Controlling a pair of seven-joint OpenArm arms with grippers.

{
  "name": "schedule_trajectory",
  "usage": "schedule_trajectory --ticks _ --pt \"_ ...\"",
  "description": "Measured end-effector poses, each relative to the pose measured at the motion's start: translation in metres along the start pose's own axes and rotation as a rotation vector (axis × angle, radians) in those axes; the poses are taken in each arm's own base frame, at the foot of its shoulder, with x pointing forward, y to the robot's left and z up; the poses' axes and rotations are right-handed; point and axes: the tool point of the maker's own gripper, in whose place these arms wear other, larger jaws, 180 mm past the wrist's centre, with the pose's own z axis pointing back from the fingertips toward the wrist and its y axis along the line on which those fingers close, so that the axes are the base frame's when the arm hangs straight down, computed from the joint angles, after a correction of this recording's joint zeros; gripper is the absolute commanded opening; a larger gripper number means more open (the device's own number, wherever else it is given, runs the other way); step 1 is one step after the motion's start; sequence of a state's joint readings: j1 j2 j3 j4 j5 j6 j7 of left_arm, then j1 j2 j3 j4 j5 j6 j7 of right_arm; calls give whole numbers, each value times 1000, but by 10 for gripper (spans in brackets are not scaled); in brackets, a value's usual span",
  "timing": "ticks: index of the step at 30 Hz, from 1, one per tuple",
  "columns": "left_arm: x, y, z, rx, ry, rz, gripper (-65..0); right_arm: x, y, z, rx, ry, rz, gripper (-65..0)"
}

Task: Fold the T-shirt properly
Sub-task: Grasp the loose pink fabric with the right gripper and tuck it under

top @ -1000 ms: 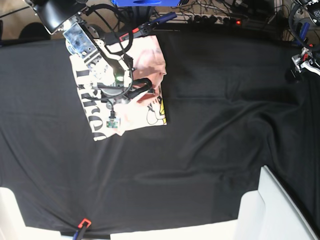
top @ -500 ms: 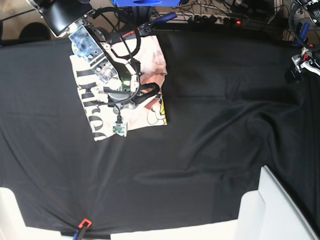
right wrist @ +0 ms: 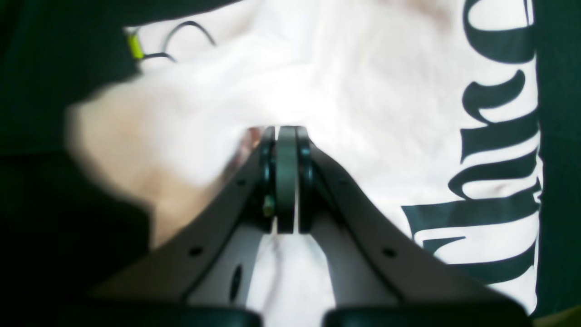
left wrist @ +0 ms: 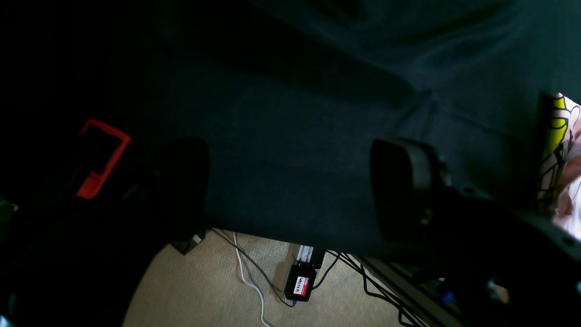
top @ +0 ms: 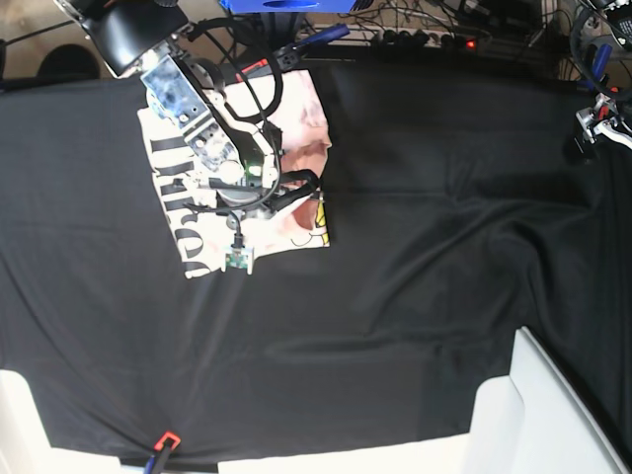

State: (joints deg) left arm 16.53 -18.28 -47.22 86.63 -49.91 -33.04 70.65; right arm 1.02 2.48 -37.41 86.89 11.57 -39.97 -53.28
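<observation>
Black "Three" lettering (right wrist: 494,136) on the T-shirt (right wrist: 363,81) reads only beside shut right fingers (right wrist: 287,136).

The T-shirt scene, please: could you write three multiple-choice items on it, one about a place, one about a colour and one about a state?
1. Where on the black table cloth does the T-shirt lie in the base view?
A. upper left
B. centre
C. lower right

2. What colour is the lettering on the T-shirt?
A. red
B. black
C. blue

3. How do the jaws of the right gripper stand?
A. wide open
B. shut
C. out of view

Answers: 1 A, the folded shirt sits near the cloth's far left corner. 2 B, dark letters run along the pale fabric in the right wrist view. 3 B, the fingertips meet over the shirt with no gap.
</observation>
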Motion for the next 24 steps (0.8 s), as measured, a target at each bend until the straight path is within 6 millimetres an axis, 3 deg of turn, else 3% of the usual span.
schedule_trajectory --ticks 4,10,17,21,24 --pt "0 0 0 0 0 0 -99 1 6 -5 -1 13 7 -650" --pt "0 0 0 1 0 0 -99 23 16 -4 10 -32 0 -650" --pt "0 1 1 2 -2 1 -99 21 30 -5 27 -14 -5 -650" --pt "3 2 2 6 -4 -5 -99 20 27 -4 26 3 -4 -650" --pt "5 4 3 9 -7 -11 -99 21 13 7 32 10 0 -650"
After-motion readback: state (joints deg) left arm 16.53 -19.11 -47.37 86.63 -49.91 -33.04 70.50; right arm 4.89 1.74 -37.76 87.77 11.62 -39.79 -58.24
